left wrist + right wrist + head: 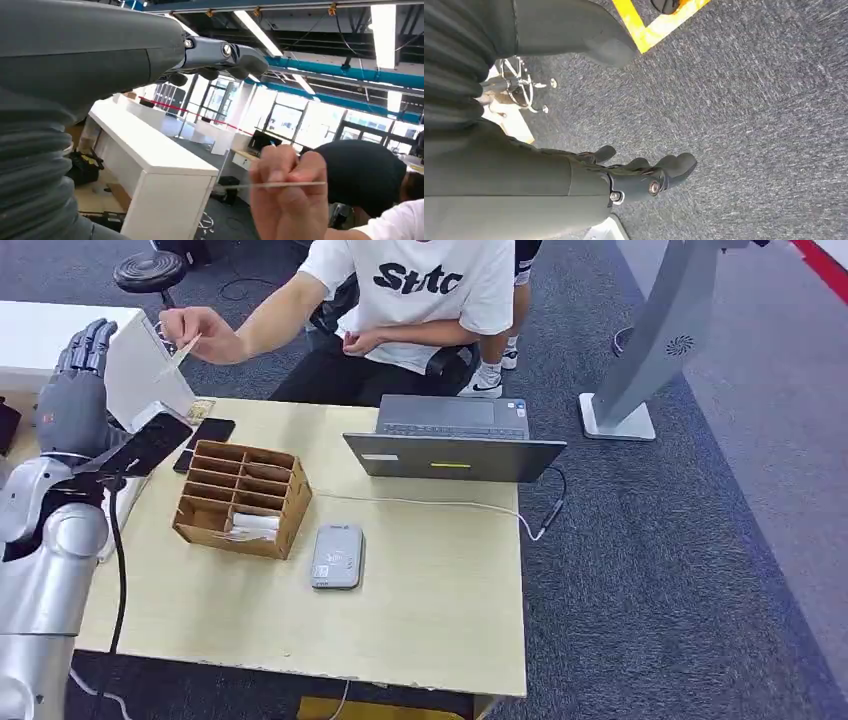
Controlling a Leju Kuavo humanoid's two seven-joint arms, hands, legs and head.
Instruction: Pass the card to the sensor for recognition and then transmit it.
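The left arm (45, 540) rises along the head view's edge at about 9 o'clock, silver forearm upright, and ends in the left hand (78, 380), raised toward 10 o'clock with its dark fingers (90, 340) extended upward, apart and holding nothing. In the left wrist view those fingers reach out straight and level. The right hand (644, 175) hangs low over the floor, fingers loosely extended and lightly curved, gripping nothing.
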